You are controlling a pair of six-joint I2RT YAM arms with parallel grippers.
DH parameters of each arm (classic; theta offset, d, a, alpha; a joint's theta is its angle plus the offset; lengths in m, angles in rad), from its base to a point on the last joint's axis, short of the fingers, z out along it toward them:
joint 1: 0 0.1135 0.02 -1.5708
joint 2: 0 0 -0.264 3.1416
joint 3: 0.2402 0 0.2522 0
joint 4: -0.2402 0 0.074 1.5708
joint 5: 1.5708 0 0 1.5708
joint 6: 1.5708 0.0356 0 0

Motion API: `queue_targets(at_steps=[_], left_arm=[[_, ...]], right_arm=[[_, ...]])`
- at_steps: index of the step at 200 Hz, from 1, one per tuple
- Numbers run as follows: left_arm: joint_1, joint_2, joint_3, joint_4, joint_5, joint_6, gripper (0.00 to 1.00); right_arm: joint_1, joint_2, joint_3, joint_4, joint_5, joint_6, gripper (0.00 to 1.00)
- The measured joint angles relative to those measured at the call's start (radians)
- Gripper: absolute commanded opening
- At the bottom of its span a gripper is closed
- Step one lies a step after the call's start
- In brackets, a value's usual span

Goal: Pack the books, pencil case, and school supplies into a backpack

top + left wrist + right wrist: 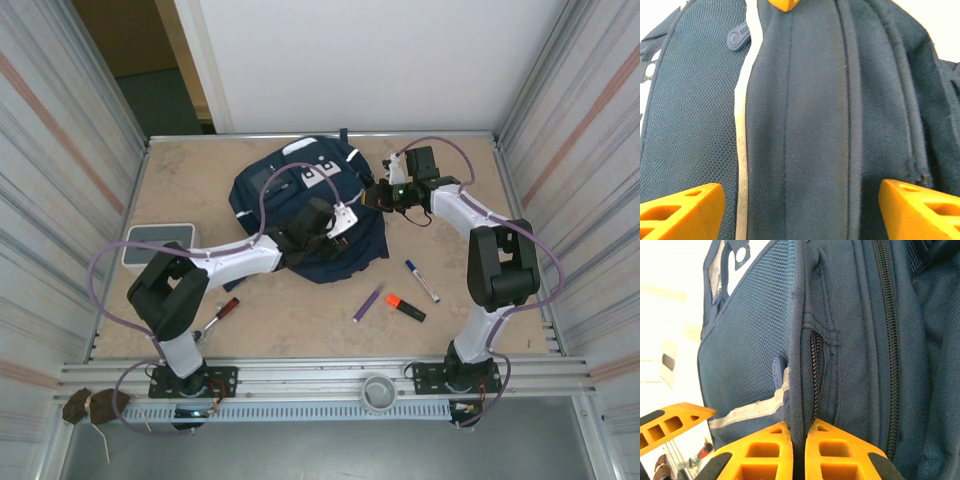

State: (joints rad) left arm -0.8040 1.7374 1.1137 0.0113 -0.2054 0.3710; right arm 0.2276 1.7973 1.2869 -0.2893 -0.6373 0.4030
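Nearest the lens, the right gripper (799, 447) is found with its orange fingers (837, 455) pressed together on a stitched ridge of fabric beside a zip of the backpack (860, 340). From above, this pinch is placed at the backpack's right edge. The left gripper (800, 210) is held spread, with one finger on either side of a cloth panel and nothing gripped. It is stationed over the backpack's middle.

The backpack is lying slumped on the table (290, 325), with both grippers upon it. It is judged soft and limp. Its woven cloth is expected to sag and fold rather than hold any shape, so an opening would have to be held apart. Hold is best taken at seams, zip edges or straps, where the cloth is doubled and firm.

A white marker (422, 281), a purple pen (368, 302) and an orange highlighter (405, 307) are noted on the table to the near right of the backpack, apart from it. These are judged light, stiff and smooth, and liable to roll. A grip across mid-barrel is advised.
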Motion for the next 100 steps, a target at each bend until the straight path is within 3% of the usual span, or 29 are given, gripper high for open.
queue_targets(at_steps=[63, 100], left_arm=[[0.085, -0.004, 0.013, -0.034, 0.155, -0.02, 0.49], [0.121, -0.004, 0.034, -0.064, 0.254, -0.035, 0.46]], right_arm=[[0.0, 0.0, 0.003, -0.003, 0.007, -0.008, 0.09], [0.0, 0.0, 0.007, -0.009, 0.008, -0.016, 0.12]])
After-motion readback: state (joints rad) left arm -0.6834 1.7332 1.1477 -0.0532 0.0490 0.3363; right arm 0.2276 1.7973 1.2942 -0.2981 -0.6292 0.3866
